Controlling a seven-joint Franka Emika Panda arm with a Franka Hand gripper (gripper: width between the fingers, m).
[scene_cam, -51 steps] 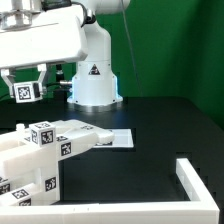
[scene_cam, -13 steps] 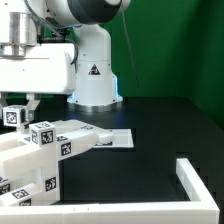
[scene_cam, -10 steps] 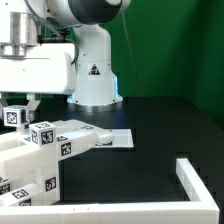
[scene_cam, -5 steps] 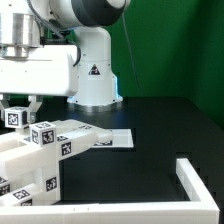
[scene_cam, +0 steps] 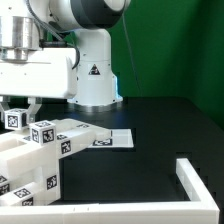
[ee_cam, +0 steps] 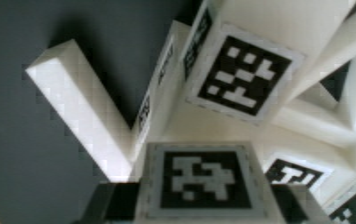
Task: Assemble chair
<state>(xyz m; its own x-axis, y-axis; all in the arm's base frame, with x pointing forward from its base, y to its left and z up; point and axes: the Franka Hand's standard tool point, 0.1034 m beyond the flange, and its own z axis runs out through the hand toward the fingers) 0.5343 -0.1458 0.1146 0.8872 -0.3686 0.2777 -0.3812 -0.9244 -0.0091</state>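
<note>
The claw [scene_cam: 17, 108] is grasping a small tagged white block [scene_cam: 14, 117] just above the chair [scene_cam: 45, 150] sitting at the table's [scene_cam: 160, 125] near corner, on the exterior view's left.

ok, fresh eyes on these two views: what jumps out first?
The chunky matte white plastic chair assembly, dotted with black-and-white square tags, fills the exterior view's lower left. Right above it hangs the white two-finger gripper, closed on a small tagged white block. A low white L-shaped corner rail stands out on the black table at lower right.
</note>
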